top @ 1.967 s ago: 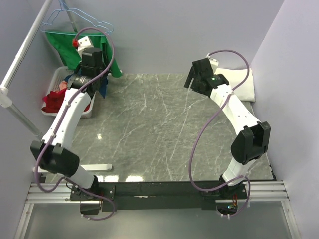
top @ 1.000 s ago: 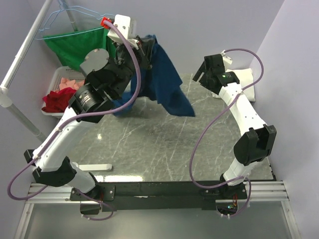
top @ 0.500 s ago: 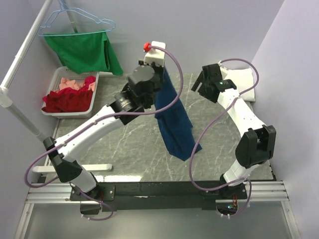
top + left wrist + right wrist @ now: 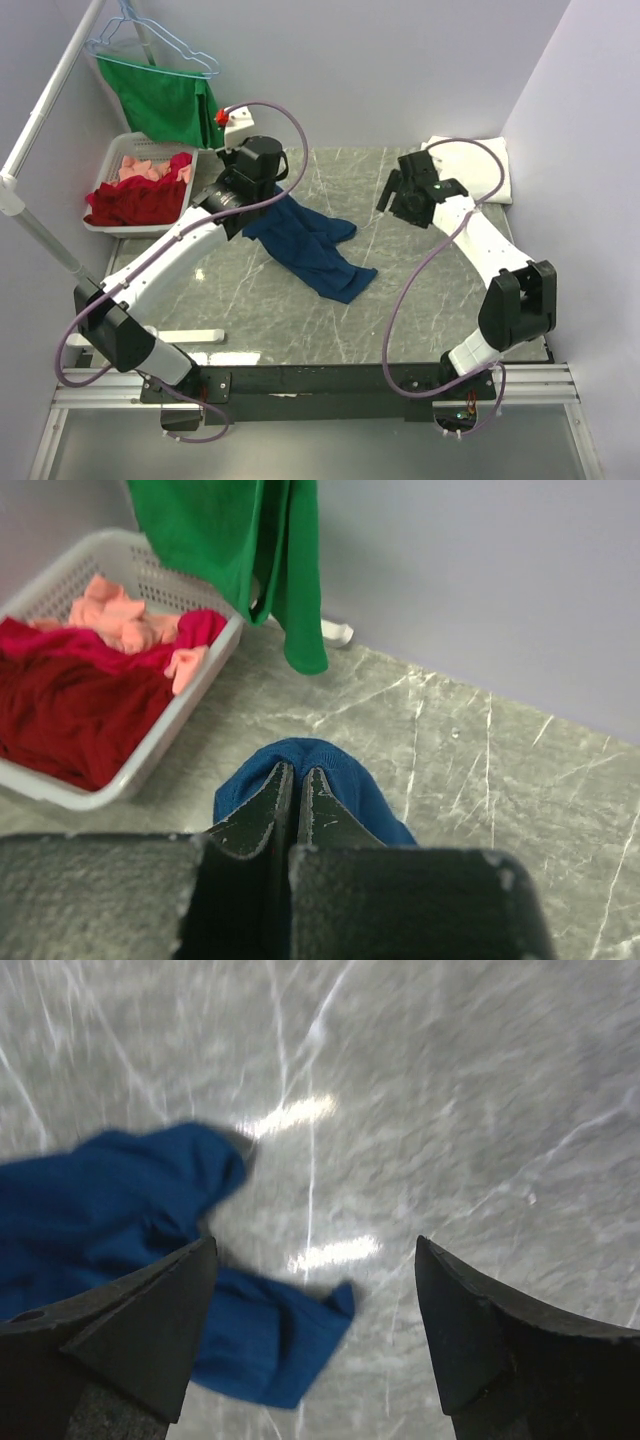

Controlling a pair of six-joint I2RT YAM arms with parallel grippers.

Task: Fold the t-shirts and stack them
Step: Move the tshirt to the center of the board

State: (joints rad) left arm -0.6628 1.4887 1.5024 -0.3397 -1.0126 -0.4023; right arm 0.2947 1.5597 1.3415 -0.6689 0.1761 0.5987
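Note:
The navy blue t-shirt (image 4: 310, 245) lies crumpled on the grey marble table, stretching from under my left gripper toward the middle. Its print is hidden. My left gripper (image 4: 262, 205) is shut on one end of it; in the left wrist view the fingertips pinch a fold of blue cloth (image 4: 300, 755). My right gripper (image 4: 392, 200) is open and empty, hovering right of the shirt; its wrist view shows the shirt's free end (image 4: 150, 1250) below and to the left of the jaws. A folded white t-shirt (image 4: 478, 165) lies at the far right corner.
A white basket (image 4: 117, 155) with red and pink clothes stands at the far left, also in the left wrist view (image 4: 150, 575). A green shirt (image 4: 165, 100) hangs on a hanger from a rack pole (image 4: 45, 130) behind it.
My left arm lifted the blue shirt out of the basket area, swung it over the table and lowered it. The shirt now rests on the table. My right gripper moved toward the middle.

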